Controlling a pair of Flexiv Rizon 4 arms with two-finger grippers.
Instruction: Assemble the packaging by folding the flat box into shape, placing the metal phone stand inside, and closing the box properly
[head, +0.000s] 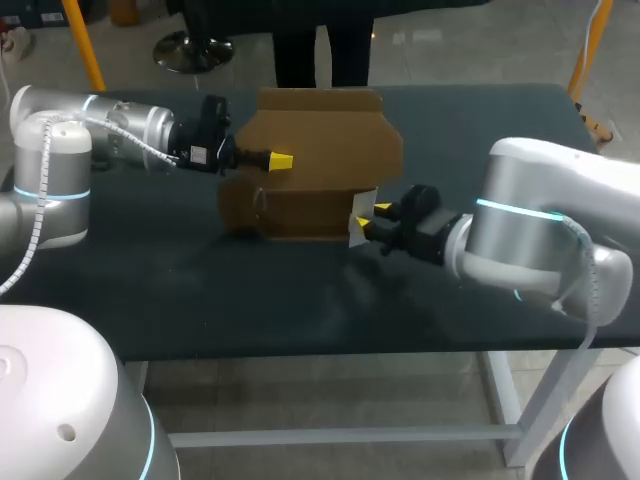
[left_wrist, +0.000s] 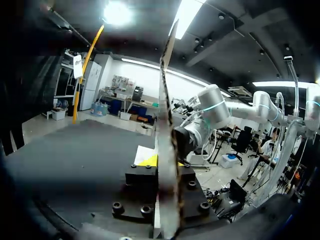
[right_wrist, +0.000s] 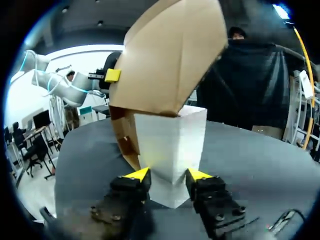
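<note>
Clamping the box (head: 315, 165) wall in my left gripper (head: 281, 160) with its white flap (right_wrist: 172, 142) between the half-open fingers of my right gripper (right_wrist: 167, 176), I hold the cardboard half-formed on the table (head: 200, 290); if either arm pulls askew of the box, the flap could tear or slip free.

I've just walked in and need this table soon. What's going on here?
Both arms are working on a brown cardboard box on the table. The left gripper pinches one upright panel, and the right gripper is half open around the box's white corner. The box is only partly folded, and no phone stand is in sight.
</note>
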